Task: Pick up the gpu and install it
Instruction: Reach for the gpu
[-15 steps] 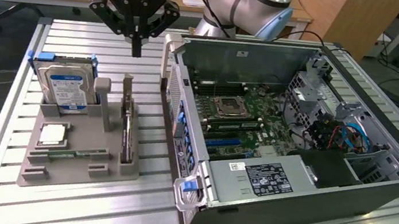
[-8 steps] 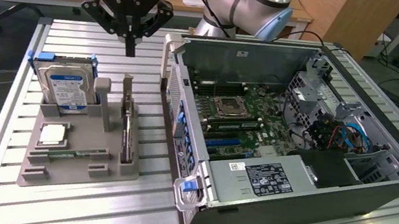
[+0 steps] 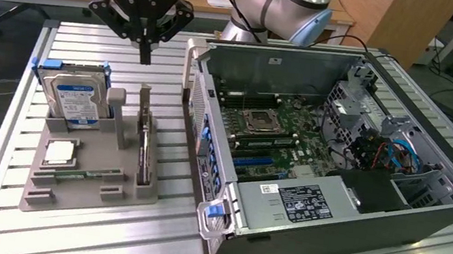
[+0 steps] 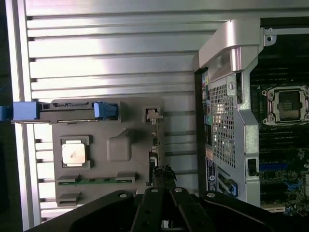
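Observation:
The gpu (image 3: 144, 150) stands on edge in a slot at the right side of the grey parts holder (image 3: 81, 196), a thin card with a metal bracket at its far end. From the wrist camera the gpu (image 4: 155, 155) appears edge-on as a narrow strip. My gripper (image 3: 144, 58) hangs high above the gpu in the holder, shut, with its fingertips together and nothing between them. In the wrist view the gripper (image 4: 164, 215) sits over the card's near end. The open computer case (image 3: 348, 202) lies on the exterior view's right, motherboard (image 3: 283, 131) exposed.
A silver hard drive (image 3: 78, 98) with a blue-white label stands in the holder's far left slot. A processor (image 3: 59, 153) and a narrow memory stick (image 3: 80, 175) lie in the holder too. The case's grey side wall (image 3: 198, 107) rises close beside the gpu. Desks and a person's clutter stand behind.

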`<state>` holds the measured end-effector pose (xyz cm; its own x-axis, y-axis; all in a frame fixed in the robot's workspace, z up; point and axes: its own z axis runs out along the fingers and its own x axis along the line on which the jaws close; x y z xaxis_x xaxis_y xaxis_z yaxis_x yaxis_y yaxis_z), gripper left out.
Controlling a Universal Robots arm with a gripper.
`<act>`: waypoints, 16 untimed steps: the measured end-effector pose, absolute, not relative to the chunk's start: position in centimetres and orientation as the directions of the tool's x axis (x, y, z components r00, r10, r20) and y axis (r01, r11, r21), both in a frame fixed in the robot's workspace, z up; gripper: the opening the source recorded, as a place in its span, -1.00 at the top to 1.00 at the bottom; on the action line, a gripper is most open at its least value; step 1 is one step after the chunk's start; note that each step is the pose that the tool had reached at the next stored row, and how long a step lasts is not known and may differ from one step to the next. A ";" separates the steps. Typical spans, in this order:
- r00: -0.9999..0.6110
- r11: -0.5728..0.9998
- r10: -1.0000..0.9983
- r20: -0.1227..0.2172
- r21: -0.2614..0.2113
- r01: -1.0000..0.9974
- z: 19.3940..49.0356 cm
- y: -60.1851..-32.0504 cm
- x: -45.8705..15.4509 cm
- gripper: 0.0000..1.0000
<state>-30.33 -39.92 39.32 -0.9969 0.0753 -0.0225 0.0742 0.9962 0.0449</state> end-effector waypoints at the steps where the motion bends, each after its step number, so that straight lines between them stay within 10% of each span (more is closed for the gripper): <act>1: -0.997 0.996 0.075 -0.022 0.045 0.074 39.3 -40.0 -30.3 0.79; 16: -0.997 0.996 0.075 -0.023 0.045 0.074 39.3 -43.4 -30.4 0.79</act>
<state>-30.35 -43.38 39.25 -0.9969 0.0752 -0.0226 0.0742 0.9962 0.0448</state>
